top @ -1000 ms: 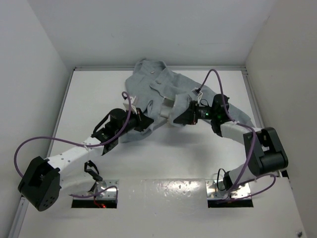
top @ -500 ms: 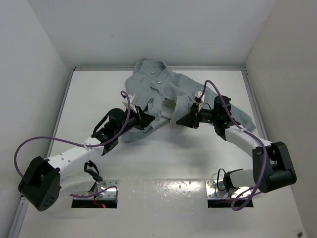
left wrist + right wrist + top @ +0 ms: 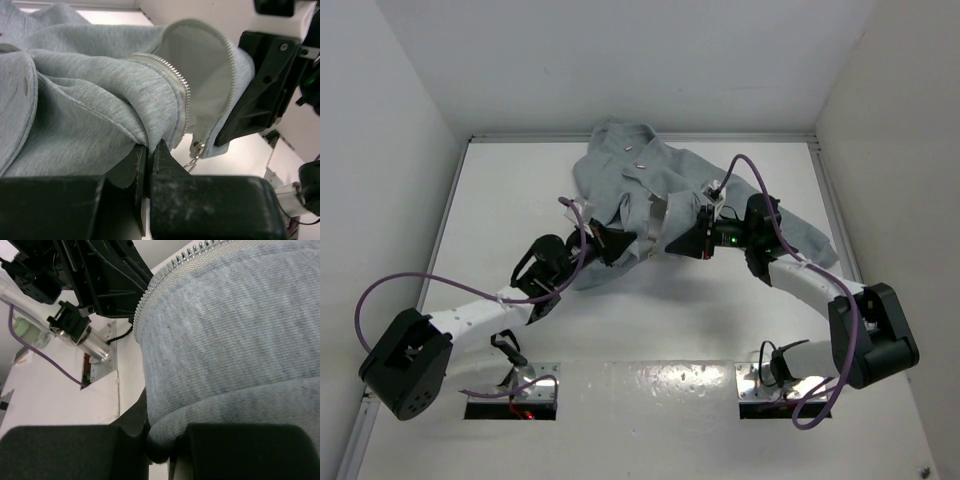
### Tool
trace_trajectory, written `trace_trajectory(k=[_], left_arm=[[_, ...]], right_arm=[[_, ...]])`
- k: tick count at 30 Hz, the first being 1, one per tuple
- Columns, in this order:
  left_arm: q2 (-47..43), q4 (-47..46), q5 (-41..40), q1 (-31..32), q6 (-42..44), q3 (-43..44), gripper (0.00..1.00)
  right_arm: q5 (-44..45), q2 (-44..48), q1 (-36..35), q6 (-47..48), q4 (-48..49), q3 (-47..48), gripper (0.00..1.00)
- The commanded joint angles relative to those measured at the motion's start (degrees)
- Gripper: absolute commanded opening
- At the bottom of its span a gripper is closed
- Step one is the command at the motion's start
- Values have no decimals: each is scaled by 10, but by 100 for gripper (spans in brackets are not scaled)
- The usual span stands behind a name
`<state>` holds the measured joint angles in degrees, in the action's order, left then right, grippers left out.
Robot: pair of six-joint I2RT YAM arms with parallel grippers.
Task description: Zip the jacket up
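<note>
Counter (image 3: 495, 210): white. Jacket (image 3: 620, 170) sits bunched at the middle of the far edge, collar toward that edge, one sleeve trailing toward the right edge.

Left arm (image 3: 470, 310) and right arm (image 3: 810, 285) reach in from the near edge and meet at the jacket's near hem, mid-counter.

Left gripper (image 3: 617, 243): fingers pinched almost fully together on a fold of grey fleece just beside the zipper. Its wrist view shows the cloth squeezed between the jaws.

Right gripper (image 3: 688, 240): clamped on the opposite front flap, which is curled open so the white lining faces the left gripper. Its wrist view shows fleece draped over the fingers and nipped between them.

The two grippers are near each other but not touching.

Zipper teeth (image 3: 181, 92): metal, running along the edges of both flaps.

Pull (image 3: 198, 148): hangs at the bottom of the curled flap, just beside the left fingertips.

Can't tell whether the slider is seated on both tracks, as it's too small in every view.
</note>
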<state>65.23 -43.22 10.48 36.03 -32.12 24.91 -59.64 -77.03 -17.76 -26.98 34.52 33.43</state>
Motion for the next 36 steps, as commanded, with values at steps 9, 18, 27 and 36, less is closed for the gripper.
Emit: trace_trajectory(k=[9,18,27,36], left_arm=[[-5,-124,38,7,-57,16,0],[-5,-114,55,12,-57,16,0],[-5,-101,55,18,-57,11,0],[-5,-91,41,23,-63,6,0]], right_arm=[[-15,-6,-9,-49,71,15,0],[-11,-8,-11,-69,79,23,0],[-9,-6,-12,-78,85,26,0],[-10,0,-11,-81,89,30,0]])
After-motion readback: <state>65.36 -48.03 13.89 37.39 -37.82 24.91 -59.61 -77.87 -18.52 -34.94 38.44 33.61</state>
